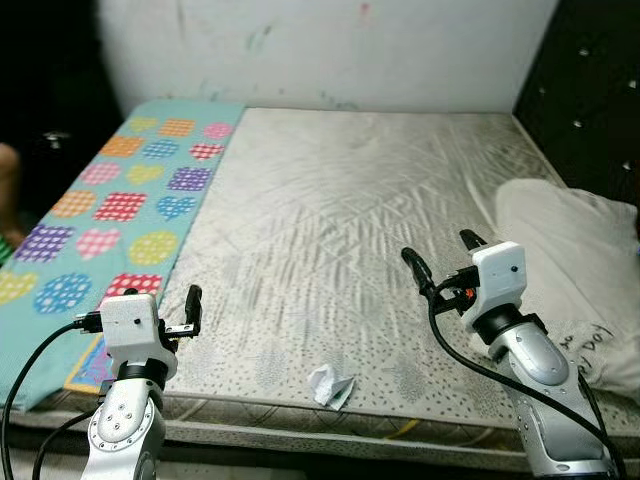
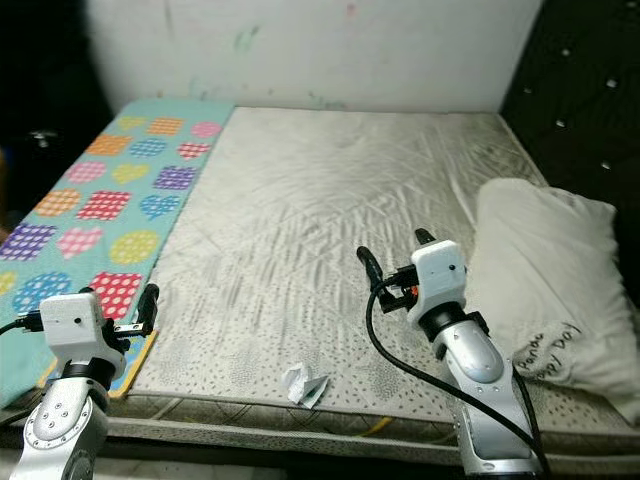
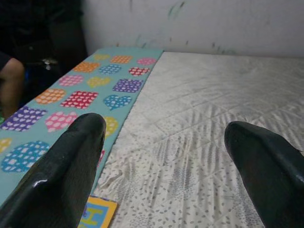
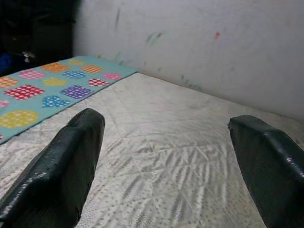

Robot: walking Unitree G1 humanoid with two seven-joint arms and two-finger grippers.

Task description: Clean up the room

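With both arms raised over the near edge of the mattress (image 1: 340,200), the robot looks to be picking its first target. The left gripper (image 3: 161,156) and right gripper (image 1: 442,250) both stand wide and empty. A crumpled paper scrap (image 1: 331,386) lies near the front edge, between the arms; a pillow (image 2: 540,270) rests at the right. Next, I'd guess, one gripper must drop down onto the scrap.

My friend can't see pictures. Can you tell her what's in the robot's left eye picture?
A big bare mattress with a crumpled paper near its front edge, between the open left gripper and open right gripper. A colorful mat lies left, a white pillow right.
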